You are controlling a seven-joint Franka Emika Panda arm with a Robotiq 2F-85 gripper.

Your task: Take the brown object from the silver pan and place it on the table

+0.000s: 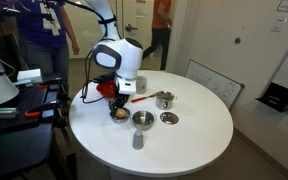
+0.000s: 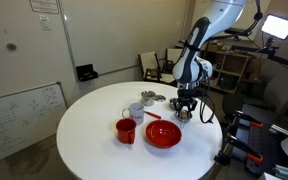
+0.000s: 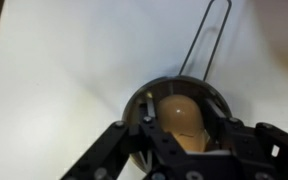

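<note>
The brown object [image 3: 179, 118] is a tan-brown lump lying in the silver pan [image 3: 134, 102], a small round metal dish with a wire loop handle [image 3: 210, 30]. The pan stands on the white table [image 3: 64, 60]. My gripper [image 3: 177, 135] is down over the pan, one finger on each side of the lump, pressed against it. In an exterior view the gripper [image 1: 117, 103] is over the left part of the table with the lump [image 1: 118, 113] just below it. In an exterior view the gripper [image 2: 184, 106] hangs low at the table's right side.
On the table are a silver pot with a side handle [image 1: 164, 99], a flat silver disc with a knob [image 1: 168, 118], another silver dish [image 1: 142, 119], a grey cup [image 1: 137, 140], a red spoon [image 1: 139, 98], a red cup [image 2: 126, 130] and a red bowl [image 2: 164, 134].
</note>
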